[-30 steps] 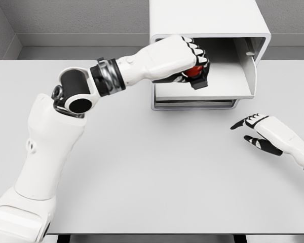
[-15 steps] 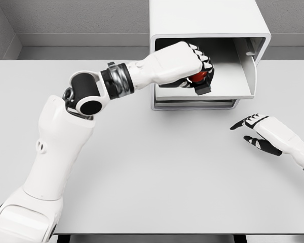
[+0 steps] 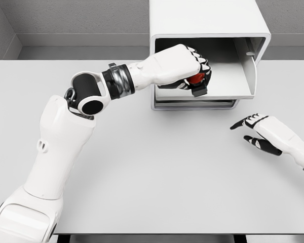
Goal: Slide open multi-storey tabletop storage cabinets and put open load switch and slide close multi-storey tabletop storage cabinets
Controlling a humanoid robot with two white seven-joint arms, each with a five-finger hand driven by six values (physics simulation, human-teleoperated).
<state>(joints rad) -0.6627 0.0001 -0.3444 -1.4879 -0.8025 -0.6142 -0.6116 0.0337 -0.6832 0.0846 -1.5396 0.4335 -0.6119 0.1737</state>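
Load switch [image 3: 196, 79]: mostly hidden inside left hand [image 3: 185, 65]; only red patch and black corner show. Cabinet [image 3: 207, 20]: top cut by frame edge at 12 o'clock; interior rear in shadow. Right hand [image 3: 261, 132]: forearm cut off at 4 o'clock edge.

cabinet [image 3: 202, 17] white | switch [image 3: 196, 78] red, black | table [image 3: 157, 172] light grey

A pale grey worktop [image 3: 152, 177] fills the view, evenly lit; plain grey walls [image 3: 81, 17] rise behind it.
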